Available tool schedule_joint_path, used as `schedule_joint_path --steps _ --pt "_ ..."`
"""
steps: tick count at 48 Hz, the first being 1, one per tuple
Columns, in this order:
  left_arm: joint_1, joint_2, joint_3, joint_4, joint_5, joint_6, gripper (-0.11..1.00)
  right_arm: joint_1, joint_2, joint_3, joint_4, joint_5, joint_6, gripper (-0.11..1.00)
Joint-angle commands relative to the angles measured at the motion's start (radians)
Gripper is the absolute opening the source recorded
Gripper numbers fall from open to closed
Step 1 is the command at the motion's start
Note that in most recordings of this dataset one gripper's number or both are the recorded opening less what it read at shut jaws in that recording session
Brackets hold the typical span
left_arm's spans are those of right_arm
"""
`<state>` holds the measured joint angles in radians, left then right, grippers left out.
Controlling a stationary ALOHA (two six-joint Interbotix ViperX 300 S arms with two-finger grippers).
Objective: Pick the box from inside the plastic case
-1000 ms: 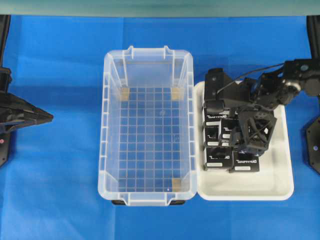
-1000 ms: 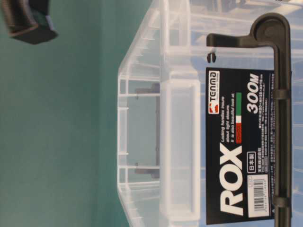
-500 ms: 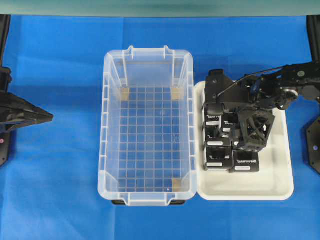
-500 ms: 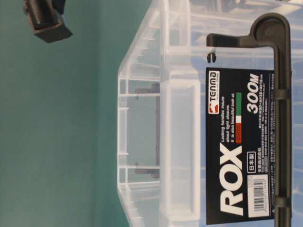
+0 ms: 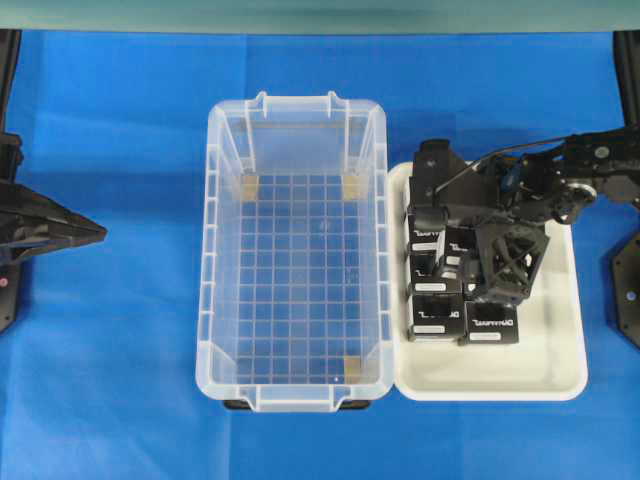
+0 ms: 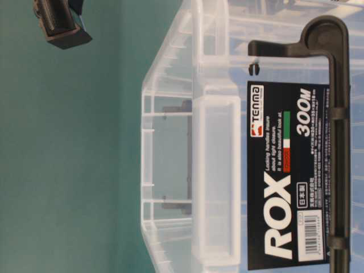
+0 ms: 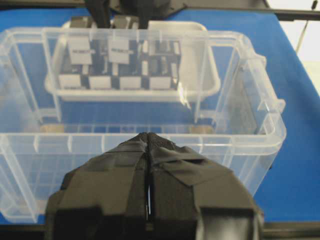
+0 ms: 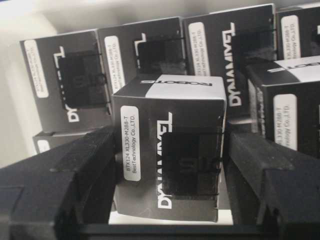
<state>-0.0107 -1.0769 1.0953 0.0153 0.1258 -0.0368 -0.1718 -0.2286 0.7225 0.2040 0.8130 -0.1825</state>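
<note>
The clear plastic case (image 5: 205,260) stands mid-table, and only its grid floor shows inside. In the left wrist view its near rim (image 7: 260,135) runs across the frame. My right gripper (image 5: 462,262) is over the white tray (image 5: 500,385), to the right of the case. In the right wrist view that gripper (image 8: 171,137) is shut on the box (image 8: 170,150), a black carton with a white label, with one finger against each side. White tray floor shows just below the box. My left gripper (image 5: 100,233) rests shut at the far left, its tips (image 7: 148,135) pressed together with nothing between them.
Several identical black cartons (image 5: 490,322) sit packed in the tray; in the right wrist view they stand close behind and beside the held one (image 8: 65,75). The table-level view shows the case's end handle (image 6: 213,170) and a dark arm part (image 6: 60,25). Blue cloth surrounds everything.
My right arm has shifted slightly over the tray with the box between its fingers. The dark arm part in the table-level view has slid sideways. The left arm has not moved.
</note>
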Motion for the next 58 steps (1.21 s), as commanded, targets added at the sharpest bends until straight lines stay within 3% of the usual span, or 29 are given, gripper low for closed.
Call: schedule_joint_path --steps 1,3,7,10,31,47,58 --pt "0.002 0.005 -0.028 0.002 -0.005 -0.002 -0.06 0.011 0.002 -0.008 0.005 -0.005 0.002 0.64" --pt "0.002 0.005 -0.028 0.002 -0.005 -0.002 -0.06 0.012 0.000 -0.008 0.005 -0.005 0.002 0.65" --pt "0.002 0.005 -0.028 0.002 -0.006 -0.002 -0.06 0.014 -0.008 -0.011 0.003 -0.005 0.003 0.82" --pt "0.002 0.005 -0.028 0.002 -0.005 -0.002 -0.06 0.014 -0.020 -0.012 -0.002 -0.008 0.003 0.88" --pt "0.002 0.009 -0.028 0.002 -0.005 -0.002 -0.06 -0.003 -0.255 -0.031 -0.008 -0.133 0.020 0.88" --pt "0.002 0.011 -0.026 0.002 -0.005 0.000 -0.06 -0.005 -0.515 0.107 -0.008 -0.310 0.023 0.88" --pt "0.002 0.011 -0.026 0.002 -0.005 0.000 -0.06 -0.003 -0.692 0.198 -0.003 -0.333 0.025 0.87"
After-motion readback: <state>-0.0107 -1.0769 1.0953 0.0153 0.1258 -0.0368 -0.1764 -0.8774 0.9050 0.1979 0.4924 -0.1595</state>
